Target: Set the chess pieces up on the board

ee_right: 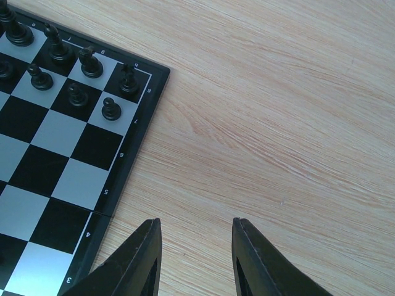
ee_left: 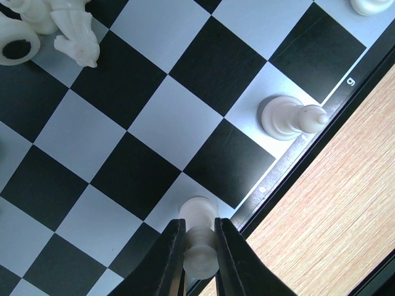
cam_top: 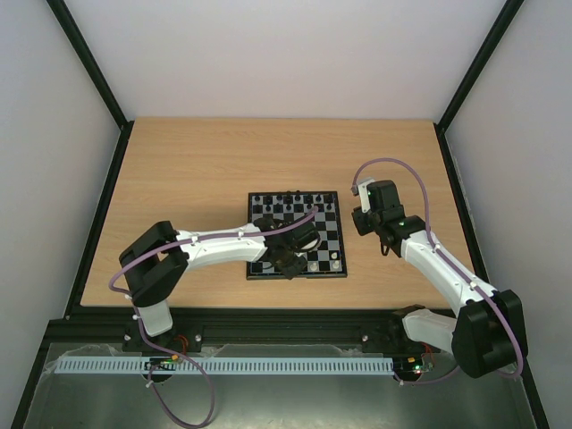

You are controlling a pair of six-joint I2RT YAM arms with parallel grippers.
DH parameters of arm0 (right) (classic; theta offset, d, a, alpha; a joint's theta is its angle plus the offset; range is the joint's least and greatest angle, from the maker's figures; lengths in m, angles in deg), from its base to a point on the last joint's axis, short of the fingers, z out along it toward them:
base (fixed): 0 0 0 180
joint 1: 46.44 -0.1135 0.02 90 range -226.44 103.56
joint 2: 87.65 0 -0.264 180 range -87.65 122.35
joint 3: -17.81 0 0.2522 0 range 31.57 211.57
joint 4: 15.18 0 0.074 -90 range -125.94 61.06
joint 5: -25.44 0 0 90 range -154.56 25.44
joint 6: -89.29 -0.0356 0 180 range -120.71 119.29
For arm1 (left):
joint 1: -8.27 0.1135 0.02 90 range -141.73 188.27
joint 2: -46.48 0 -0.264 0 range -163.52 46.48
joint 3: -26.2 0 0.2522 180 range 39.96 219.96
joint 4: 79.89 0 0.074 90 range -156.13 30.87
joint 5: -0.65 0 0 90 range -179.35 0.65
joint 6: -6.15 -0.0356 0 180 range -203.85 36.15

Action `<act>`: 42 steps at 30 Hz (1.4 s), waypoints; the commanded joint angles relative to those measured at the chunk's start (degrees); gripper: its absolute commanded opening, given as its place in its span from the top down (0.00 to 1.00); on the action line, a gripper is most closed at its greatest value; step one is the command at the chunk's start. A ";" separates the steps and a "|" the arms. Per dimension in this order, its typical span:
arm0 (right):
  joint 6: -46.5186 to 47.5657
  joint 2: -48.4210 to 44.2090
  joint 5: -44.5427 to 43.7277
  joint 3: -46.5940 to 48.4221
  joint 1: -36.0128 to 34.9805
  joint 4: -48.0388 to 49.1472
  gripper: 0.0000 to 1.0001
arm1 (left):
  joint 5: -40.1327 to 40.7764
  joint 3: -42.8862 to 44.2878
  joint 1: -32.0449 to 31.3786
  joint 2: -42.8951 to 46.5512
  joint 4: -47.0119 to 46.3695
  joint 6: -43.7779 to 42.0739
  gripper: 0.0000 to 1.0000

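The board (cam_top: 327, 234) lies mid-table. My left gripper (ee_left: 199, 246) is shut on a cream-white queen (ee_left: 199, 217) and holds it upright, its base on or just above a pale square by the board's near edge (ee_left: 290, 161). Another white piece (ee_left: 290, 117) stands two squares along that edge, and several white pieces (ee_left: 74, 38) lie heaped at the upper left. Black pieces (ee_right: 80, 74) stand in two rows at the board's far corner. My right gripper (ee_right: 196, 246) is open and empty over bare wood right of the board (ee_right: 92, 246).
The wooden table (cam_top: 197, 170) has black rails along its left, right and near edges. My left arm (cam_top: 214, 248) reaches across the board's near left part. My right arm (cam_top: 438, 259) hangs right of the board.
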 commanded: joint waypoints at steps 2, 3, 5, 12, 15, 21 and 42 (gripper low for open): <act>0.20 0.38 0.30 -0.34 0.21 -1.21 0.66 | 0.43 -0.56 0.10 2.31 1.42 0.34 0.85; 0.20 0.38 0.29 -0.33 0.20 -1.21 0.66 | 0.48 -0.50 0.16 2.74 1.31 0.33 0.80; 0.16 0.36 0.48 -0.31 0.19 -1.21 0.66 | 0.55 -0.06 0.35 4.04 1.18 0.39 0.73; -0.18 0.32 1.12 -0.25 0.18 -1.34 0.66 | 2.22 2.58 3.34 10.72 1.16 -0.50 0.57; -0.26 0.29 1.18 -0.22 0.20 -1.44 0.66 | 3.96 3.39 5.79 13.41 -0.28 -0.07 0.39; -0.28 0.20 1.20 -0.31 0.15 -1.38 0.66 | 9.19 4.79 8.74 17.16 -4.21 2.59 0.01; 0.04 -0.08 2.50 -0.48 0.09 -1.65 0.66 | 18.07 9.20 17.40 2.86 -2.57 12.39 0.38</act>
